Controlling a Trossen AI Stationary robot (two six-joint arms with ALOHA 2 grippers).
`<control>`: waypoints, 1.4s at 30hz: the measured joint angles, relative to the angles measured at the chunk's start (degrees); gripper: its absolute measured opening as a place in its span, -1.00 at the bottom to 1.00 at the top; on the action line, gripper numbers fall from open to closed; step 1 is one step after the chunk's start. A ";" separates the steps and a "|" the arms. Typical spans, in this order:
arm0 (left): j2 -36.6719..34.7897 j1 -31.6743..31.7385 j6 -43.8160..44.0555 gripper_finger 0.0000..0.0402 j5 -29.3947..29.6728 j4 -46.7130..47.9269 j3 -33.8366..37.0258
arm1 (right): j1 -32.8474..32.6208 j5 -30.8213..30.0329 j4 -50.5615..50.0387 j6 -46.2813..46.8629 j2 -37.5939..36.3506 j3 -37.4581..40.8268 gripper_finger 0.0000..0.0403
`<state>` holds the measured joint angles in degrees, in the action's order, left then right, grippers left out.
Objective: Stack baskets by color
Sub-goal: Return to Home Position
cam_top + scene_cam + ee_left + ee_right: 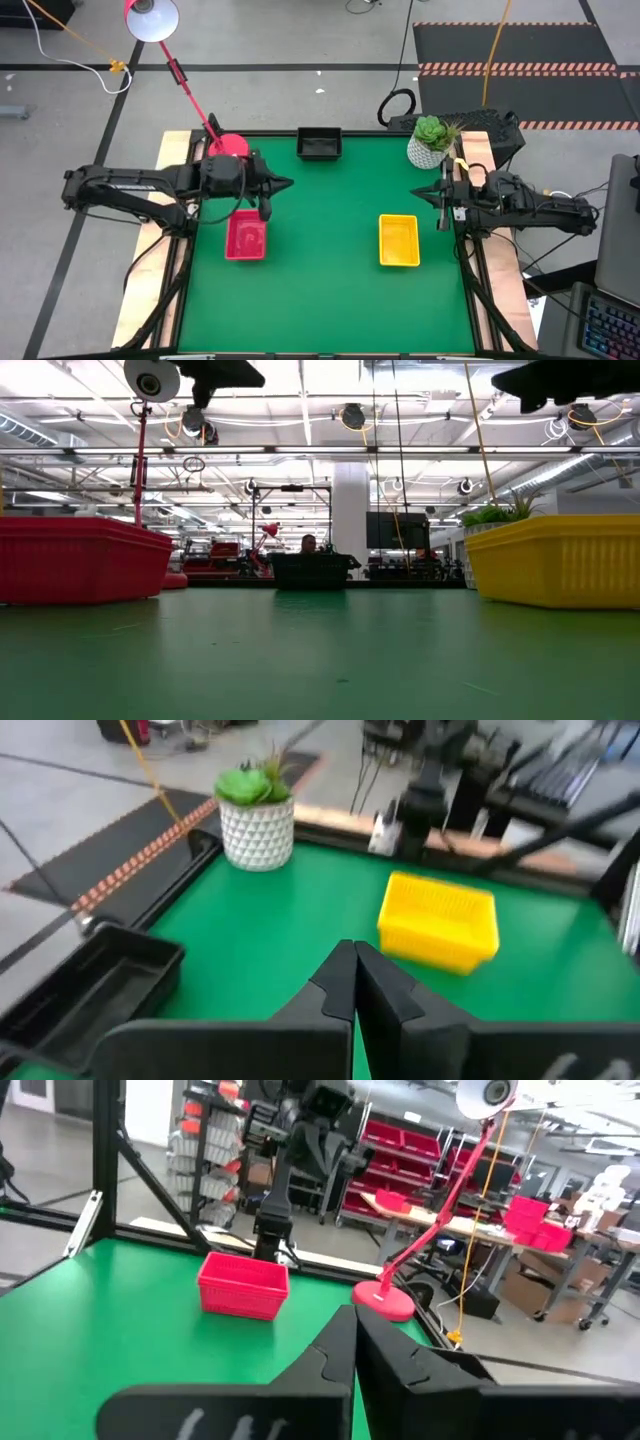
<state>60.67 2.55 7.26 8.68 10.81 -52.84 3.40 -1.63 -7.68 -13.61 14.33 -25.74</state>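
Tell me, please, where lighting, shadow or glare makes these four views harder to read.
High view: even light, soft shadows; left gripper and right gripper, both shut at the table edges, read clearly. Low view: bright ceiling lights leave the arms as silhouettes and the black baskets dark. Left wrist view: no glare on the yellow baskets. Right wrist view: red baskets evenly lit.

Green table (320, 300), red baskets (246, 239), yellow baskets (399, 241), black baskets (320, 145), plant pot (427, 152), lamp base (231, 146)

Red baskets (246, 238), yellow baskets (399, 241), black baskets (319, 144), green table (320, 295), white pot (257, 833) with seemingly triangular pattern
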 joint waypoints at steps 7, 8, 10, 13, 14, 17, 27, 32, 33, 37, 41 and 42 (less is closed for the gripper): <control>-0.33 -0.04 12.11 -0.98 0.14 0.11 5.97 | 0.00 0.19 3.34 4.21 -7.34 6.92 -1.00; -0.31 -0.04 13.25 -0.98 0.16 1.27 5.99 | 0.00 0.24 5.00 4.43 -8.16 8.24 -1.00; 0.07 -0.04 15.20 -0.98 0.37 2.24 5.91 | 0.00 0.27 9.06 4.88 -9.44 10.83 -1.00; 0.30 -0.04 16.91 -0.98 0.38 4.04 5.92 | 0.00 0.44 13.60 5.03 -10.19 14.20 -1.00; 0.28 -0.04 16.91 -0.98 0.40 3.99 5.92 | 0.00 0.46 14.44 5.03 -10.27 15.18 -1.00; 0.21 0.01 16.39 -0.98 0.42 3.68 5.90 | 0.00 0.48 18.04 5.03 -10.29 18.57 -1.00; -0.49 0.02 15.32 -0.97 0.50 2.20 5.86 | -0.13 3.26 29.95 2.31 -10.38 24.58 -1.00; -0.88 0.00 15.41 -0.98 1.04 2.36 5.81 | -0.13 3.24 29.24 3.96 -11.34 24.64 -1.00; -0.83 0.00 15.42 -0.97 1.32 2.42 5.81 | -0.13 3.22 28.28 4.13 -11.44 24.67 -1.00; -0.84 0.02 15.51 -0.95 1.62 2.40 5.81 | -0.13 3.21 25.88 3.72 -12.11 24.70 -1.00; -0.81 0.02 14.57 -0.99 1.62 2.38 5.81 | -0.13 3.17 21.02 3.01 -12.53 24.74 -1.00; -0.91 0.02 14.17 -0.98 1.62 2.38 5.81 | -0.13 3.17 20.19 3.03 -12.66 24.74 -1.00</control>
<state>59.76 2.57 21.42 10.30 13.19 -47.03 3.27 1.54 12.51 -10.58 1.66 -0.99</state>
